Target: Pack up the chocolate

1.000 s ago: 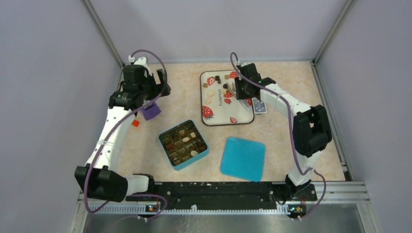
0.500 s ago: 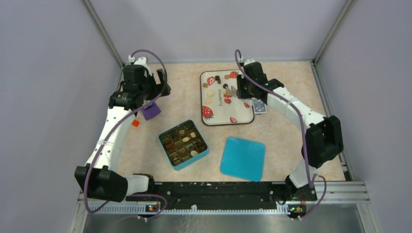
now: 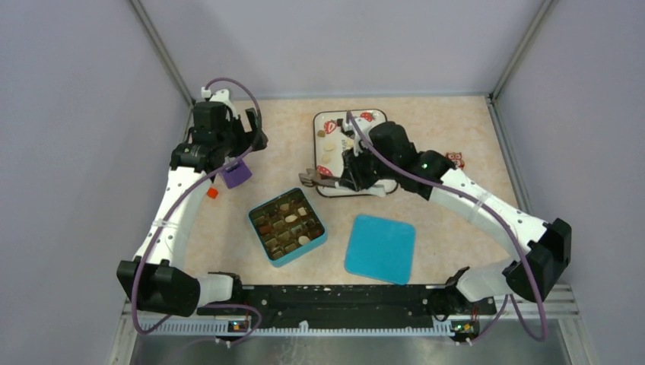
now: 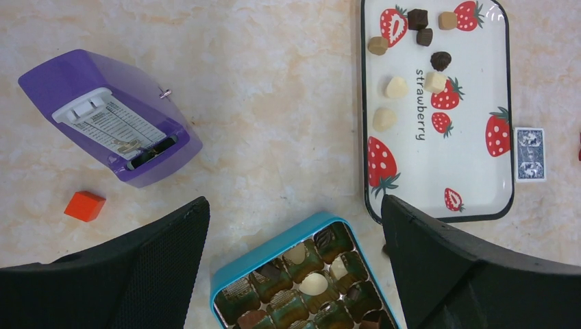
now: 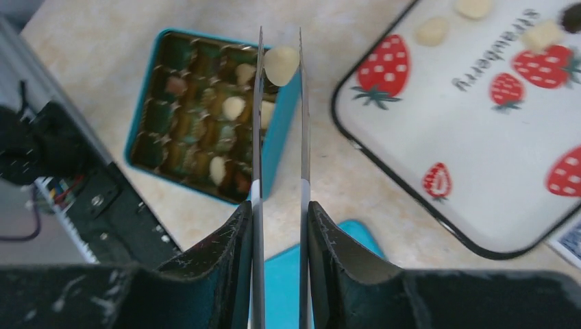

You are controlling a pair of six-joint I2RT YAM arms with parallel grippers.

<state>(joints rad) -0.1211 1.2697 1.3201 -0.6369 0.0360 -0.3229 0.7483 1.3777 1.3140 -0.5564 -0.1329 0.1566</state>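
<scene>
Right wrist view shows the right gripper point(image 5: 279, 38) clenched on one cream-white chocolate point(image 5: 281, 65), pinched close to the ends of the thin fingers. The chocolate hangs in the air above the corner of the box point(image 5: 146, 103) that lies nearest the tray point(image 5: 411, 205). In the top view the fingertips sit just beyond that corner, between tray and box. The left gripper point(image 4: 293, 205) hangs with its jaws spread wide, holding nothing.

Hazards:
- The hold is near the fingertips on a rounded chocolate. Expect it to twist or slip out if you swing or stop sharply.
- Release at this position probably drops it on the rim or the table, not into a cell.
- Many cells look filled. Pick an empty one before lowering, or the chocolate lands on another.
- Lowering too close to the wall may knock the box out of place.

Orientation: the chocolate is nearly as wide as it is long. Its narrower end appears to point back toward the wrist, so the long axis runs roughly along the fingers; the blur prevents a firmer reading.
</scene>
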